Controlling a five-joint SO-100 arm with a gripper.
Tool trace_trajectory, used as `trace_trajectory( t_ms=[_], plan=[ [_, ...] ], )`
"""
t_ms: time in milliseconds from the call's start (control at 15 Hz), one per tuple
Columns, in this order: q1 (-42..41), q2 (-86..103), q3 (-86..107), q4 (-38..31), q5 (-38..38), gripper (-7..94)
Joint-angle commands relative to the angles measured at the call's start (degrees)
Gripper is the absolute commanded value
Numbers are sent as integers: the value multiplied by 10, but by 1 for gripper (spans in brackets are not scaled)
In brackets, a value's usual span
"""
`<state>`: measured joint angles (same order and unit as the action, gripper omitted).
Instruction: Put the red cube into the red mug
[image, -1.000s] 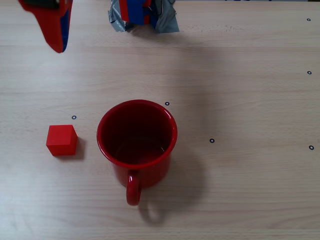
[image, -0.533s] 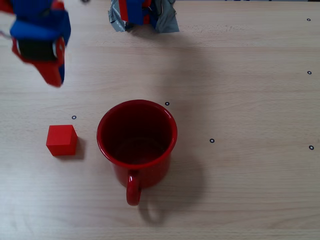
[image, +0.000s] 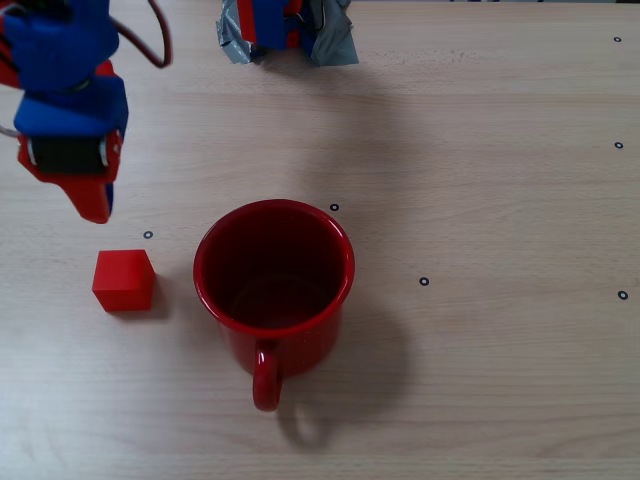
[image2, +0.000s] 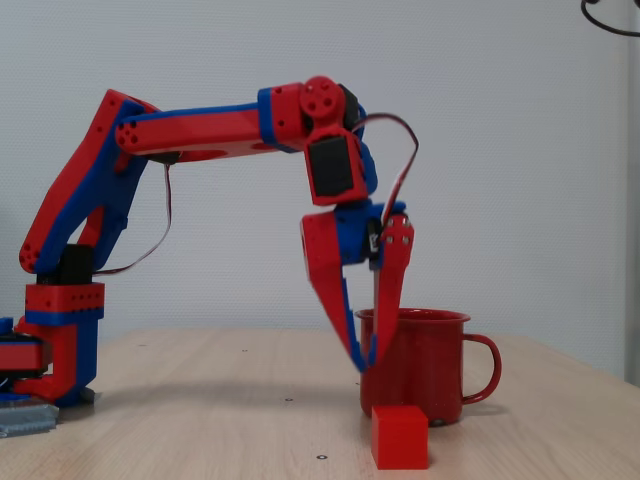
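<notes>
A fixed view from above shows the cube (image: 124, 280) on the table (image: 500, 380), just left of the mug (image: 273, 285) and not touching it. The mug stands upright, its handle pointing toward the bottom edge of the picture. The claw (image: 92, 205) hangs above the table beyond the cube, holding nothing. In the side fixed view the claw (image2: 368, 362) points down with its fingers parted wide at the top and closing toward the tips, above and behind the cube (image2: 400, 437).
</notes>
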<state>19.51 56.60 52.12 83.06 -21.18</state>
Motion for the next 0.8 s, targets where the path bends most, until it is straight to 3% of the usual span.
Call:
trace_trajectory(
  t_ms=[0,67,267,400,733],
  plan=[
    [5,30,-30,-7,-9,4],
    [5,34,-30,0,-5,9],
    [6,50,-4,38,10,45],
    [10,50,2,48,10,60],
    [19,33,20,18,0,64]
  ],
)
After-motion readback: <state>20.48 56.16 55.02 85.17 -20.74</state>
